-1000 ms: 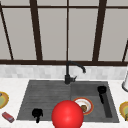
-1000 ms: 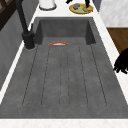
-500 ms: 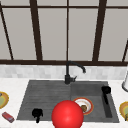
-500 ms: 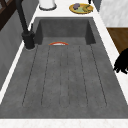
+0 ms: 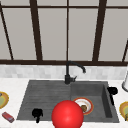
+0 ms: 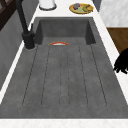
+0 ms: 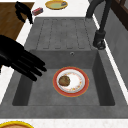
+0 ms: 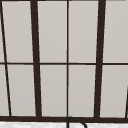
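only the right hand has shifted, to the right, between the earlier pictures and this one: the left hand hangs where it was and the plate lies in the same place, so the rest of the scene is at a standstill.

the right hand [image 5: 112, 90] hovers over the right rim of the sink basin [image 5: 106, 105]; in the right side view it [image 7: 15, 56] is spread, fingers [image 7: 33, 67] straight and pointing across toward the plate [image 7: 70, 81], near it but not touching, holding nothing. the left hand [image 5: 37, 113] floats at the front edge of the draining board [image 6: 65, 75], fingers drooping loosely, empty; the same hand shows at the edge of the left side view [image 6: 122, 62].

the plate is round, white in the middle with an orange-red rim, lying flat on the basin floor with a small brown lump of food [image 7: 64, 80] on it. the sink is dark grey, speckled like stone, its draining board cut with long parallel grooves. a black curved tap [image 5: 71, 71] stands at the back. a glossy red ball [image 5: 67, 115] sits in front. on the white table are a yellow plate [image 7: 56, 4] and a small red block [image 5: 8, 117].
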Robot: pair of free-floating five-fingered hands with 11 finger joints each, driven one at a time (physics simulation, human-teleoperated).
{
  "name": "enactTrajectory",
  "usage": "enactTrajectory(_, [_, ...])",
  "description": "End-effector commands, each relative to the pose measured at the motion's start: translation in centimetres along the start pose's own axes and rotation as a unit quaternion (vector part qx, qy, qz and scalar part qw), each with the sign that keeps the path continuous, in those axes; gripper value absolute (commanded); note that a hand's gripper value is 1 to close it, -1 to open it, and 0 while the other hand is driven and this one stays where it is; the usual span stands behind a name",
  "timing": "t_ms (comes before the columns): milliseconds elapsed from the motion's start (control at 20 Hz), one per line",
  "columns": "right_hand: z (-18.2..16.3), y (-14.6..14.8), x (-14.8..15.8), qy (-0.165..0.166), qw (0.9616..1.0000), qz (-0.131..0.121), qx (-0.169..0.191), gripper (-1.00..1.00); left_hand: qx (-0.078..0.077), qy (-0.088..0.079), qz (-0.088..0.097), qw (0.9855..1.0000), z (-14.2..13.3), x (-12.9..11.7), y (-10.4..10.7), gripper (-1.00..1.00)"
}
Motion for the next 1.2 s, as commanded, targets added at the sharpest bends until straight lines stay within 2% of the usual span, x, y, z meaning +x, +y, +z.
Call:
enactTrajectory(0, [1.0, 0.3, -2.4, -0.005, 0.9997, -0.024, -0.007, -1.0, 0.0, 0.0, 0.0, 1.0, 0.0, 0.0, 0.0, 0.0])
enactTrajectory(250, [1.9, 0.8, -5.4, -0.011, 0.9994, -0.031, -0.008, -1.0, 0.0, 0.0, 0.0, 1.0, 0.0, 0.0, 0.0, 0.0])
enactTrajectory(700, [1.4, 1.2, -11.5, -0.021, 0.9986, -0.046, -0.015, -1.0, 0.0, 0.0, 0.0, 1.0, 0.0, 0.0, 0.0, 0.0])
enactTrajectory(850, [1.1, 2.3, -13.5, -0.023, 0.9986, -0.048, 0.0, -1.0, 0.0, 0.0, 0.0, 1.0, 0.0, 0.0, 0.0, 0.0])
enactTrajectory(1150, [-0.4, 5.1, -17.8, -0.024, 0.9984, -0.05, -0.004, -1.0, 0.0, 0.0, 0.0, 1.0, 0.0, 0.0, 0.0, 0.0])
